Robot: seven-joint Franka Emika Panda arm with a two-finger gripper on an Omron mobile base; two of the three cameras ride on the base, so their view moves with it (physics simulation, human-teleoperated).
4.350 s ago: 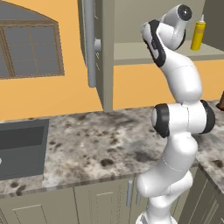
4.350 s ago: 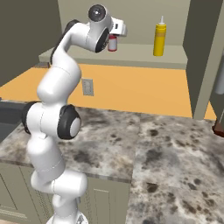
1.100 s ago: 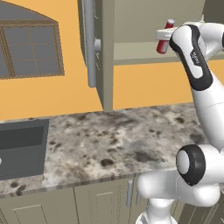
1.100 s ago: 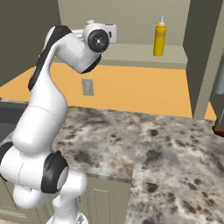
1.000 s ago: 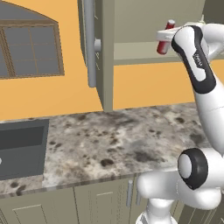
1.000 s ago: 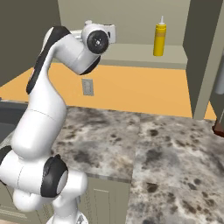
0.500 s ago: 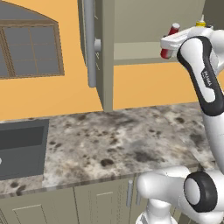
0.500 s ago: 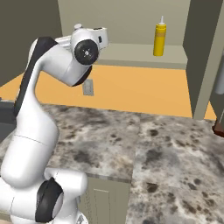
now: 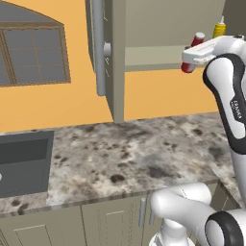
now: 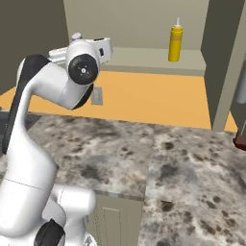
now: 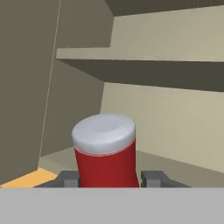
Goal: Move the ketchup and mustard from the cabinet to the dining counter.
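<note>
— Hand view: what is the claw [image 11: 108, 178] doing?

— It pinches the red ketchup bottle [image 11: 106, 154], one finger on each side, just in front of the open cabinet [image 9: 158, 29].

— And the mustard bottle [image 10: 176, 43]?

— It stands on the cabinet shelf [image 10: 144, 60], further right, well apart from the arm.

— What comes next?

— I think the ketchup trip is on. The arm must carry it away to the dining counter, keeping it upright.

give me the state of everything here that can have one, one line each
ketchup: cap on, tilted, held between the fingers, off the shelf
mustard: upright on the cabinet shelf, untouched
gripper: shut on the ketchup
cabinet: door open
</note>
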